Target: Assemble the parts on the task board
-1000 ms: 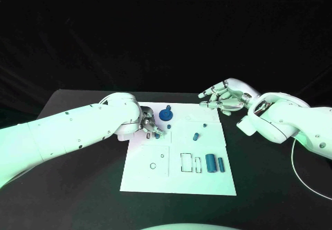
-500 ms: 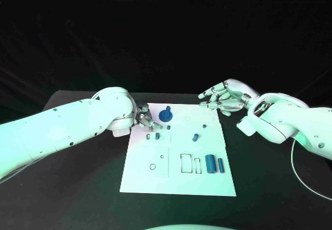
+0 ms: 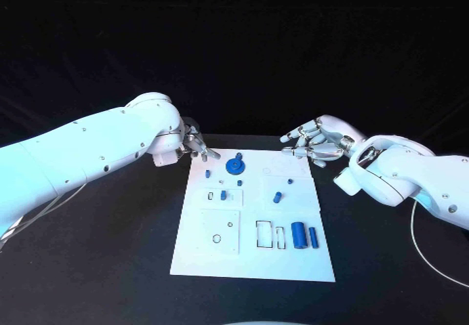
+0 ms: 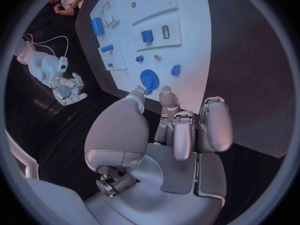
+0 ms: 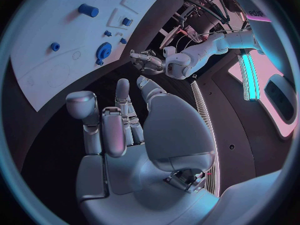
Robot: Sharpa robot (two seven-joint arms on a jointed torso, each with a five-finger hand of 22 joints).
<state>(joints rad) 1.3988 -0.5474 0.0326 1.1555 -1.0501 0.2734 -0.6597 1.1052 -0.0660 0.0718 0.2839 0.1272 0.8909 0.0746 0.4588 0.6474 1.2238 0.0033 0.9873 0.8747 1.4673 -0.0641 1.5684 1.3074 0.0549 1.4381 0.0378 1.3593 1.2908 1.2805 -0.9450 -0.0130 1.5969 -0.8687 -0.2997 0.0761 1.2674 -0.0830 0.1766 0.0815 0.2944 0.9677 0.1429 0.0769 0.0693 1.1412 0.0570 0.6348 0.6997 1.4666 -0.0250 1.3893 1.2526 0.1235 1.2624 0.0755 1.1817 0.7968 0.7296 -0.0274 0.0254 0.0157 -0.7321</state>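
The left hand [image 3: 188,144] hovers at the task board's [image 3: 210,254] eleven o'clock corner, fingers loosely spread, empty. The blue gear [image 3: 234,164] stands at twelve; loose parts [image 3: 303,235] lie toward four. The right hand [image 3: 314,141], at one o'clock, is also empty. A careless descent could scatter neighbouring pieces.

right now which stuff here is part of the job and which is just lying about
Job: task board; blue gear; two blue cylinders; small blue parts; left hand; right hand.
Lying about: black table; white cable.
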